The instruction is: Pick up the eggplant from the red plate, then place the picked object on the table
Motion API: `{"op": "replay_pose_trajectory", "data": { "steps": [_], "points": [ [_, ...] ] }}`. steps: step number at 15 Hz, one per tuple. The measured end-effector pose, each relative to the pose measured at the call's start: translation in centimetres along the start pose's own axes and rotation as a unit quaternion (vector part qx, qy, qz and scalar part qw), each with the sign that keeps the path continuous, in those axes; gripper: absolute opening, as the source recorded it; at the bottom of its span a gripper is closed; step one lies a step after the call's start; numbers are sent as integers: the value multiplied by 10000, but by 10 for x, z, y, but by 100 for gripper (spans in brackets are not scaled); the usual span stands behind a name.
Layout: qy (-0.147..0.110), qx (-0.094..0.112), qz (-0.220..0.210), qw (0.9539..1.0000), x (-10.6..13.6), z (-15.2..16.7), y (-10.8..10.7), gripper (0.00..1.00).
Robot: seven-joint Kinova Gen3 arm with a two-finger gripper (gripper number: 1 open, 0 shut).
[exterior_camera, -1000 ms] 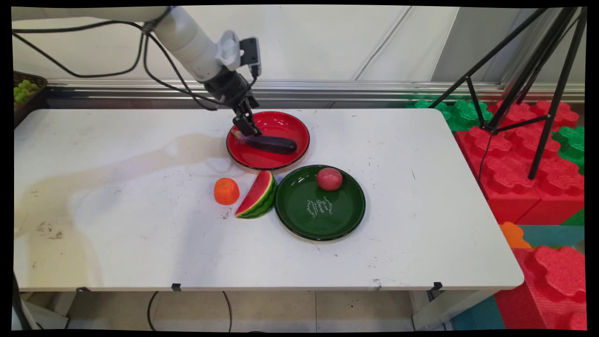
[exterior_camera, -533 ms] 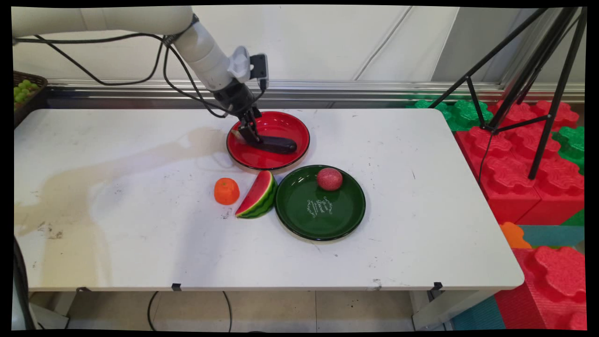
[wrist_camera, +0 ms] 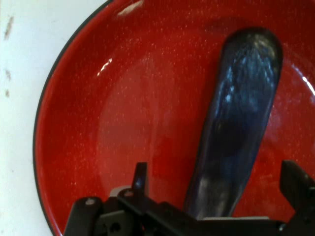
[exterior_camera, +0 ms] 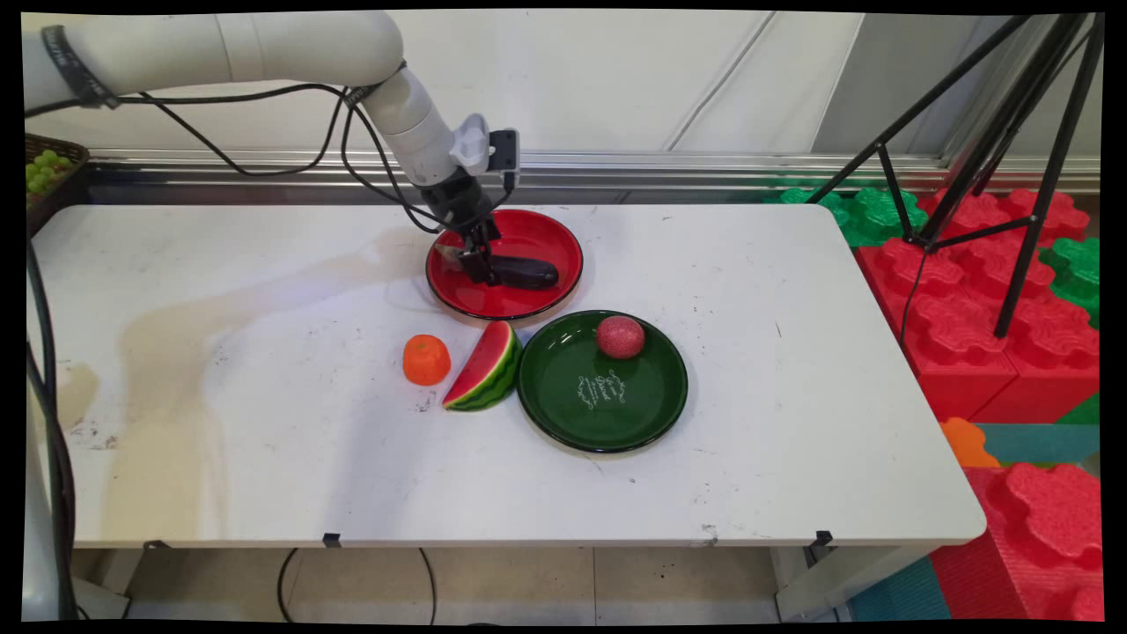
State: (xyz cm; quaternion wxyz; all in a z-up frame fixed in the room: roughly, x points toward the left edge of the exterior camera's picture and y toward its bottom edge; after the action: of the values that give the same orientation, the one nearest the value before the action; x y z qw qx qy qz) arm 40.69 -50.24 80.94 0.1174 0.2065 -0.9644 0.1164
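Gripper at eggplant, red plate

Gripper (exterior_camera: 481, 264) fingers spread, straddling the eggplant's (wrist_camera: 236, 132) stem end, nothing clamped; eggplant lies in red plate (exterior_camera: 528, 304). Judgement: centre fingers, close gently.

Eggplant (exterior_camera: 525, 271) lies in the rear plate (exterior_camera: 537, 231); front plate (exterior_camera: 602, 417) (holding a ball (exterior_camera: 620, 336)) sits before it

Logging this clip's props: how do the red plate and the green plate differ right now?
The red plate lies farther back; the green plate lies nearer and looks larger. The red plate holds an eggplant with the gripper at its end; the green plate holds a round red fruit and bears white lettering. Both are round and dark-rimmed.
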Motion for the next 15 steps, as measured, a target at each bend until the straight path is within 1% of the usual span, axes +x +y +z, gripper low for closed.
{"op": "replay_pose_trajectory", "data": {
  "steps": [2,3,8,10,13,15],
  "points": [
    [14,-51,38,10000,2,5,-3,100],
    [21,-67,51,10000,2,6,-3,0],
    [78,-57,113,9999,5,4,-3,0],
    [105,-8,144,9998,5,-1,-1,0],
    [154,121,105,9998,3,-14,3,0],
    [224,271,11,9994,1,-29,9,0]
  ]
}}
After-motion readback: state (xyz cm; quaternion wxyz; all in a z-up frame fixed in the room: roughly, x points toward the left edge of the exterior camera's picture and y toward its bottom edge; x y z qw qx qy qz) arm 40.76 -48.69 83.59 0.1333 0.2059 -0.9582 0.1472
